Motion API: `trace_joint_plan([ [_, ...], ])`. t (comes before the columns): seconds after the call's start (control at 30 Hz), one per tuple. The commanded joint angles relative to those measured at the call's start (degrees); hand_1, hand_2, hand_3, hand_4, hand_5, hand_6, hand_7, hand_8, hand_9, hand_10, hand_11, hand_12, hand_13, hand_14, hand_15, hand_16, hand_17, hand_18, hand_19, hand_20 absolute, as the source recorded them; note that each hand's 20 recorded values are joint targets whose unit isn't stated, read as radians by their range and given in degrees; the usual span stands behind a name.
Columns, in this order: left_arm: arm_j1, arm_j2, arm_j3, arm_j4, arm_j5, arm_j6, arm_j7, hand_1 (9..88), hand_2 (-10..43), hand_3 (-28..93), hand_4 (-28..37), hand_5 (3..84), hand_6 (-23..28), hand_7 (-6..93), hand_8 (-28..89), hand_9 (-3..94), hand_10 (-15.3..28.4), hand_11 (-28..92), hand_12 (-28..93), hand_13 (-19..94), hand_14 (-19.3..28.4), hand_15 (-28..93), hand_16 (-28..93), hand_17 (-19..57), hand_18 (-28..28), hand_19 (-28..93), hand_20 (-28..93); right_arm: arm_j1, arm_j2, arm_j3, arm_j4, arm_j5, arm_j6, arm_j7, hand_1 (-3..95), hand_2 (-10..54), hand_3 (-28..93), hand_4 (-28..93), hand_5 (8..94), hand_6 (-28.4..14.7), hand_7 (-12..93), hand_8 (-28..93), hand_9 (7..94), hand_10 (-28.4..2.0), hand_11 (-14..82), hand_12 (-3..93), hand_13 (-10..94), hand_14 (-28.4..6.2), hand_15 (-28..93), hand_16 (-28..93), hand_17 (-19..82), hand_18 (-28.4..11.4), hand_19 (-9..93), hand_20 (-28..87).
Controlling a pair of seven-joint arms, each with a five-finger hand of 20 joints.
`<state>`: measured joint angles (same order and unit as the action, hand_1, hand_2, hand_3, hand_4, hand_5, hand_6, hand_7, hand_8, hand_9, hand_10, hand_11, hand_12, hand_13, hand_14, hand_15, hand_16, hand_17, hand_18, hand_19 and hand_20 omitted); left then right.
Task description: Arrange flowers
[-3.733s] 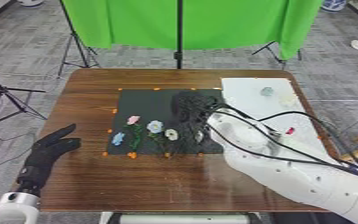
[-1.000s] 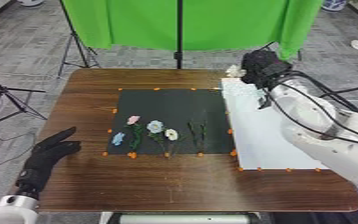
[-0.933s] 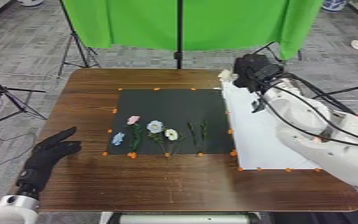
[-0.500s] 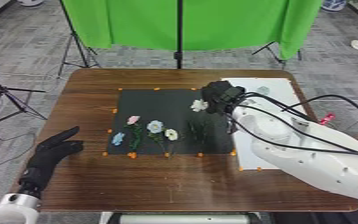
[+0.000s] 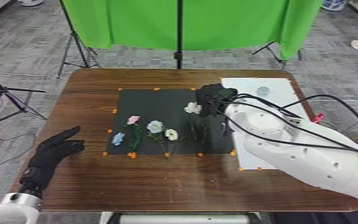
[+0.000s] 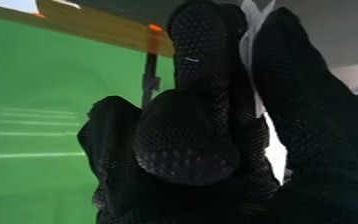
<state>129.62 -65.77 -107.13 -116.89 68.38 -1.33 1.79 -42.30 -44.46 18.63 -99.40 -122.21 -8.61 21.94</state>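
In the head view my right hand [image 5: 214, 98] is over the right part of the black mat [image 5: 153, 107], pinching a white flower [image 5: 192, 108] just above two bare green stems. In the right wrist view pale petals [image 6: 250, 45] stick out between the thumb and fingers of my right hand [image 6: 202, 75]. A pink flower [image 5: 133, 120], a light blue flower [image 5: 155, 126], a white flower [image 5: 171, 134] and a blue flower [image 5: 118, 138] lie on the mat's left half. My left hand [image 5: 55, 147] hovers open at the table's left side.
On the right a white board [image 5: 238, 86] carries a pale greenish flower [image 5: 263, 91] near its back. Orange markers edge the mat. The right arm and its black cables cross the board. A green screen [image 5: 131, 25] stands behind the brown table [image 5: 95, 185].
From the white board's back edge, my right hand has moved left and nearer over the mat with the white flower. The left hand has hardly moved.
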Motion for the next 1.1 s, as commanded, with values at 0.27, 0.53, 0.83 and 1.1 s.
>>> trace_joint_plan([
  [0.27, 0.4, -0.38, -0.12, 0.21, 0.39, -0.51, -0.82, 34.0, 6.2, 70, -5.3, 39.8, 2.8, 9.6, -6, 46.1, 14.4, 21, 12, 38, 19.3, 24, -1, 2.9, 17.6, 19, 16, 1.6, 0.3, -0.8, 0.2, -1.6, -2.3, -0.9, 46.1, -9.5, 61, -20, 76.1, -0.1, 18, 12, 85.4, -10.0, 29.4, 26.9, 89, -1.9, 61, 37, 60, -15.5, 93, 60],
  [0.53, 0.3, -0.26, -0.14, 0.24, 0.37, -0.48, -0.89, 34.0, 6.3, 70, -5.2, 39.7, 2.7, 9.7, -6, 46.1, 14.4, 21, 12, 38, 19.2, 24, -1, 2.8, 17.5, 19, 16, 2.3, 1.2, -1.3, -0.7, -2.1, -5.1, -1.3, 44.6, -9.5, 63, -20, 73.8, 0.0, 17, 9, 83.4, -10.1, 29.3, 26.9, 88, -2.2, 61, 37, 59, -15.8, 93, 59],
  [0.83, 0.6, -0.27, -0.37, 0.03, 0.34, -0.44, -0.98, 34.0, 6.2, 70, -5.1, 39.7, 2.8, 9.7, -6, 46.1, 14.4, 21, 12, 37, 19.3, 24, -1, 2.9, 17.5, 19, 16, -0.7, 3.5, 10.4, -5.8, 0.0, -7.4, 0.9, 43.1, -9.5, 65, -21, 71.0, 0.4, 17, 6, 81.7, -10.3, 28.9, 26.7, 86, -2.8, 61, 37, 58, -15.8, 93, 58],
  [1.1, 0.9, -0.3, -0.4, -0.11, 0.39, -0.54, -1.1, 34.0, 6.3, 70, -5.2, 39.7, 2.7, 9.6, -6, 46.1, 14.3, 21, 12, 38, 19.3, 24, -1, 2.8, 17.6, 19, 16, -3.6, 4.2, 21.3, -1.5, 0.9, -2.3, 7.5, 38.7, -9.5, 66, -19, 68.4, 0.6, 18, -5, 76.0, -12.1, 22.8, 25.3, 83, -3.8, 60, 36, 56, -16.4, 93, 57],
])
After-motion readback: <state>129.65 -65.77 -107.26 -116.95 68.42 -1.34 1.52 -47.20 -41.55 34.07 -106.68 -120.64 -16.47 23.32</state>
